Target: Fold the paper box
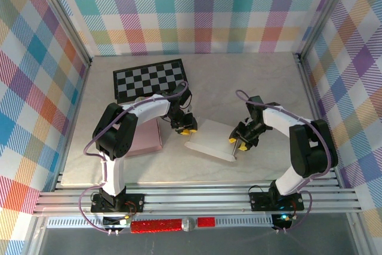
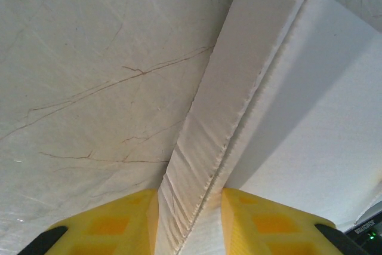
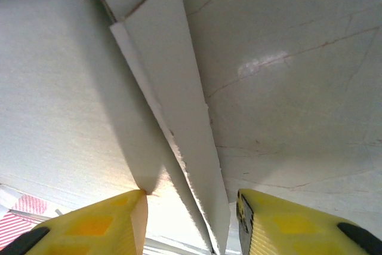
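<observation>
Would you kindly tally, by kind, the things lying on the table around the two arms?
white paper box, lying flat: 1
black-and-white checkered board: 1
pink flat rectangular item: 1
Total: 3

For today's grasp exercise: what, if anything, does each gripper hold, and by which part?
Cannot be told: the left gripper straddles the raised left flap of the box, the right gripper the right flap, but no clear pinch shows.
</observation>
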You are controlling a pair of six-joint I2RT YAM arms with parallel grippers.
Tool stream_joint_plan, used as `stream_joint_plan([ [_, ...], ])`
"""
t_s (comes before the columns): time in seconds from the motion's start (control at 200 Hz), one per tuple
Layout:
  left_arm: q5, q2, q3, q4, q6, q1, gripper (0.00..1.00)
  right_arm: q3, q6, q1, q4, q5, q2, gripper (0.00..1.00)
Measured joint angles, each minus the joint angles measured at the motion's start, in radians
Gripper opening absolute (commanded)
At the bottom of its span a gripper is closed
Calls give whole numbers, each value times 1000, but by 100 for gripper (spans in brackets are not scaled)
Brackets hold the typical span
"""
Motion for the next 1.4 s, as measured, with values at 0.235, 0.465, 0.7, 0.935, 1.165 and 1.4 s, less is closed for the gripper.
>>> stream_joint_plan([
  [0.235,0,-12,-22,29,-1,-3,31,-5,-19,6,24,-5,0,35],
  [0.465,1,-47,-81,97,-21,-3,31,0,-19,7,57,-38,17,27],
  [0.7,-15,-67,-105,116,-34,30,30,117,-59,8,26,-58,124,23],
  [0.935,-53,-97,-134,124,-34,57,28,267,-151,10,11,-57,236,21],
  [1.165,-60,-122,-173,146,-35,74,26,340,-221,13,8,-57,286,19],
  [1.4,-48,-138,-202,192,-34,93,19,340,-255,13,8,-57,286,21],
])
